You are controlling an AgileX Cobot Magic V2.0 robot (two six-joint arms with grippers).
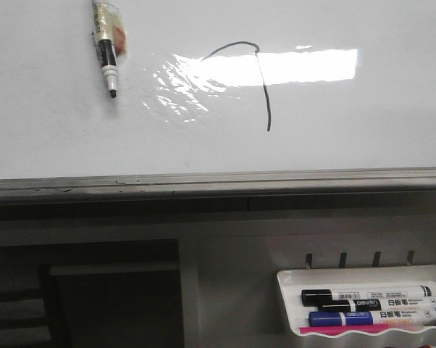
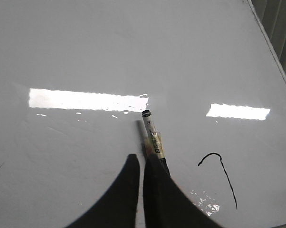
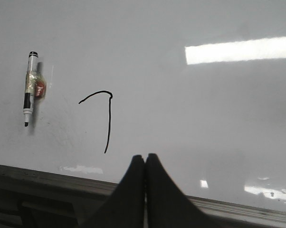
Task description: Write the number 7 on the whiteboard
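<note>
The whiteboard [image 1: 51,130] is large, glossy and white, with a grey rim along its near edge and bright bars of glare. The number 7 [image 1: 263,87] sits near its middle: a thin black arched top joined to a long, nearly straight stem. A taped marker [image 1: 106,54] lies on the board well to the left of the 7, with bare white surface between them. The left hand [image 2: 142,166] has its fingers almost pressed together beside the marker's end. The right hand [image 3: 145,164] is pressed together, holding nothing, over the board's rim below the 7.
</note>
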